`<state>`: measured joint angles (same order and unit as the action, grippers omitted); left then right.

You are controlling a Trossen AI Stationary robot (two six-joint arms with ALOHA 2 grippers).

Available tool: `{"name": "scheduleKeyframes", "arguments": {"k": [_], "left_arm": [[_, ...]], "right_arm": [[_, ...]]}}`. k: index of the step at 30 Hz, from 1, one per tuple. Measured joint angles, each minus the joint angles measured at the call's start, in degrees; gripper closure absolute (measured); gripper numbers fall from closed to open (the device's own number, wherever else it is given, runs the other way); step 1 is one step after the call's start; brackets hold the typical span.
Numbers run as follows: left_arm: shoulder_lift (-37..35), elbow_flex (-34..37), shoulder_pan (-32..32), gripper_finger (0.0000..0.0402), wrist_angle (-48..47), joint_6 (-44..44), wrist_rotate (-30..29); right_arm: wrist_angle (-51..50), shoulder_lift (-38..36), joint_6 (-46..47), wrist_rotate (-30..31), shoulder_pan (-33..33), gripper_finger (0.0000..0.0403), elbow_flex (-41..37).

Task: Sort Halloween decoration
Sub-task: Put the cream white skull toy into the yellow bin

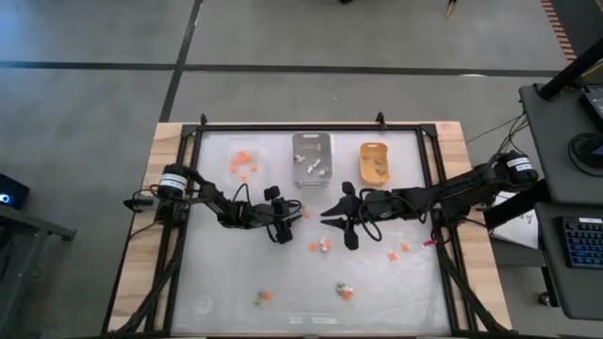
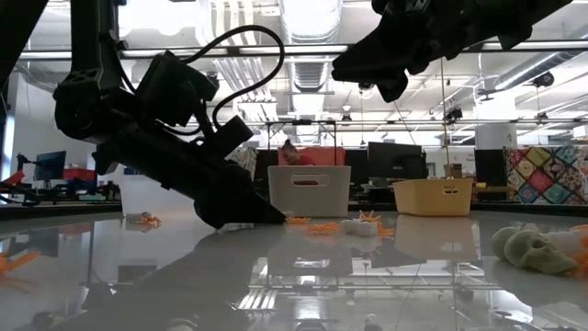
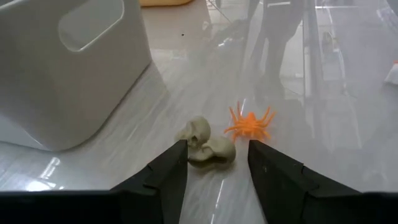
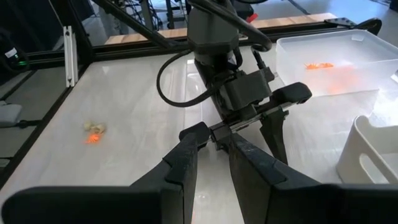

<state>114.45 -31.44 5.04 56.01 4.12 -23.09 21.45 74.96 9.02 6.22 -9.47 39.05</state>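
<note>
Two tan skull trinkets (image 3: 205, 146) lie together on the table, with an orange spider (image 3: 250, 122) just beyond them. My left gripper (image 3: 217, 152) is open and low over the table, slanting down, one fingertip on either side of the skulls. In the high view it (image 1: 283, 226) sits near the table's middle, in front of the grey tray (image 1: 311, 158). My right gripper (image 1: 339, 226) hangs above the table facing it, fingers (image 4: 186, 152) parted a little with nothing between them. More orange and pale trinkets (image 1: 320, 245) lie scattered toward the near edge. My left gripper straddles the tan skulls, and one fingertip (image 3: 180, 152) stands right beside the nearer skull (image 3: 194, 132). Whether it touches the skull, I cannot tell. The skulls rest on the table.
A clear tray (image 1: 243, 160) with orange trinkets, the grey tray and an orange-yellow tray (image 1: 374, 162) stand in a row along the far side. Loose trinkets lie at the near middle (image 1: 344, 290) and right (image 1: 396, 252). A black frame (image 1: 429, 188) borders the table.
</note>
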Motion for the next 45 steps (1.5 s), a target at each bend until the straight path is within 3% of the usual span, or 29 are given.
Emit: {"name": "scheduleKeyframes", "arguments": {"k": [36,45], "left_arm": [[-1.1,-0.2,-0.1,0.0249,-1.2,2.1,-1.9],[-1.1,-0.2,-0.1,0.0304,-1.4,2.0,-1.9]], "right_arm": [[0.3,0.0,0.4,0.0,0.0,0.0321,0.0],[0.2,0.0,0.4,0.0,0.0,0.0321,0.0]]}}
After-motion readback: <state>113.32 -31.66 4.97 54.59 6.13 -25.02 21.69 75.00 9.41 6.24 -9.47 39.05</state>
